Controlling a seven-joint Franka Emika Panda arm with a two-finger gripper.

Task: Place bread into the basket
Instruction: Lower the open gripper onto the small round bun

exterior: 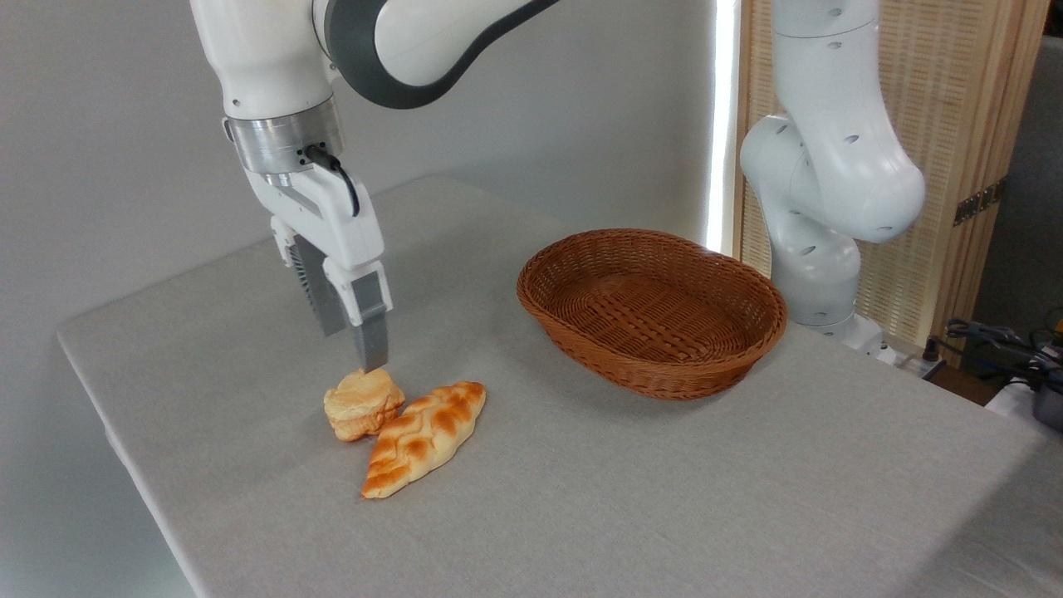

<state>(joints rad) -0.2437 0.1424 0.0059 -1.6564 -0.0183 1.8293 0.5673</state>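
The bread, a small pale golden flaky bun, lies on the grey table left of centre. It touches the upper left long side of a braided loaf with orange-brown stripes. My gripper hangs straight down above the bun's back edge, open, with nothing between its fingers. The nearer fingertip is still several centimetres above the bun's top. The basket, oval brown wicker with low sides, stands empty to the right, towards the back of the table.
The arm's white base column rises right behind the basket. A wooden slatted screen stands at the back right, with cables beside it. The table's left edge lies close to the bun.
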